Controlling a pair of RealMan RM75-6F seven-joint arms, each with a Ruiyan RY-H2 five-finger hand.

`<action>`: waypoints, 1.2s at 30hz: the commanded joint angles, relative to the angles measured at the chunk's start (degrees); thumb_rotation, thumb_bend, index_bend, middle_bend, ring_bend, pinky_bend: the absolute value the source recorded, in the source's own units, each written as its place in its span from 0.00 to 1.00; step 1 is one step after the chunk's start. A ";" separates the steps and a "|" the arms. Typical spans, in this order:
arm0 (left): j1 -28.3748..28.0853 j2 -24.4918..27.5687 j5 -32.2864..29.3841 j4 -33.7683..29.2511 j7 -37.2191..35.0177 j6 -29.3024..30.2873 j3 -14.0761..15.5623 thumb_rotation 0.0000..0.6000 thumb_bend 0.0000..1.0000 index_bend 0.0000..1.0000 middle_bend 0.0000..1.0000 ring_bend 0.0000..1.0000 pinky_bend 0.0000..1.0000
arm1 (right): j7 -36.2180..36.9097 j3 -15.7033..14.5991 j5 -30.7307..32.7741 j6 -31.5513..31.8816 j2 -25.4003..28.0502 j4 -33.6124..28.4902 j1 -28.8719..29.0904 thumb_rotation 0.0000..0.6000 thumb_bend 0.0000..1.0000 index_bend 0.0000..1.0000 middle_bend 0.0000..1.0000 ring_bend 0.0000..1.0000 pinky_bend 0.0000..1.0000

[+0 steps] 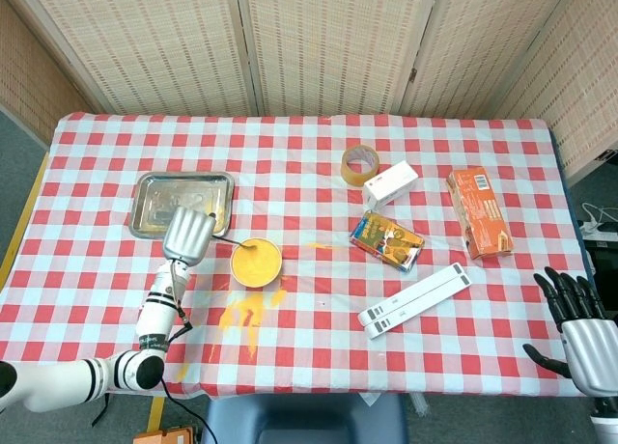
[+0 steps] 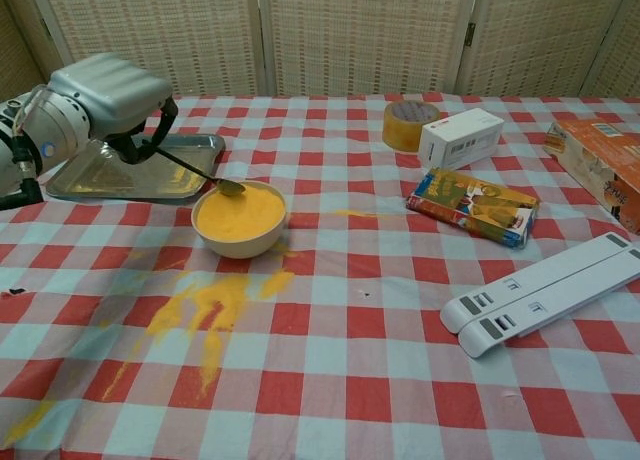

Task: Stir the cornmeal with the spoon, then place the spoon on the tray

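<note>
A white bowl of yellow cornmeal sits left of the table's middle. My left hand hovers just left of it and holds a dark spoon by the handle. The spoon's scoop is at the bowl's far-left rim, just above the cornmeal. Behind the hand lies the metal tray, with some yellow dust on its right side. My right hand stays raised at the table's right front corner, fingers spread and holding nothing.
Spilled cornmeal streaks the cloth in front of the bowl. A tape roll, a white box, a colourful packet, an orange box and a white folding stand lie to the right.
</note>
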 commanded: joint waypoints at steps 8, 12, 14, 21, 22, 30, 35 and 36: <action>-0.11 -1.68 1.27 0.43 5.26 2.52 1.73 1.00 0.80 0.87 1.00 1.00 1.00 | 0.29 -0.05 -0.33 0.53 0.13 0.03 -0.22 1.00 0.05 0.00 0.00 0.00 0.00; 0.25 -1.16 1.83 -1.09 6.26 2.67 2.46 1.00 0.80 0.87 1.00 1.00 1.00 | 0.30 -0.11 -0.53 0.74 0.16 0.00 -0.32 1.00 0.05 0.00 0.00 0.00 0.00; 0.49 -0.93 2.04 -1.69 6.67 2.63 2.88 1.00 0.80 0.87 1.00 1.00 1.00 | 0.26 -0.18 -0.71 0.83 0.16 -0.05 -0.36 1.00 0.05 0.00 0.00 0.00 0.00; 1.40 -0.02 3.09 -4.25 7.30 2.66 4.25 1.00 0.80 0.87 1.00 1.00 1.00 | 0.11 -0.31 -1.13 1.22 0.13 -0.09 -0.56 1.00 0.05 0.00 0.00 0.00 0.00; 1.53 0.16 3.19 -4.76 7.33 2.70 4.37 1.00 0.80 0.87 1.00 1.00 1.00 | 0.08 -0.33 -1.17 1.22 0.12 -0.08 -0.57 1.00 0.05 0.00 0.00 0.00 0.00; 2.48 2.23 3.29 -10.28 8.25 3.59 4.83 1.00 0.80 0.87 1.00 1.00 1.00 | -0.06 -0.50 -1.61 1.30 0.05 -0.08 -0.63 1.00 0.05 0.00 0.00 0.00 0.00; 3.32 3.83 5.49 -13.32 4.95 4.42 4.13 1.00 0.80 0.87 1.00 1.00 1.00 | -0.18 -0.64 -1.98 1.51 0.05 -0.14 -0.74 1.00 0.05 0.00 0.00 0.00 0.00; 3.51 4.34 5.34 -14.32 4.28 4.29 3.91 1.00 0.80 0.87 1.00 1.00 1.00 | -0.20 -0.65 -2.02 1.57 0.06 -0.14 -0.77 1.00 0.05 0.00 0.00 0.00 0.00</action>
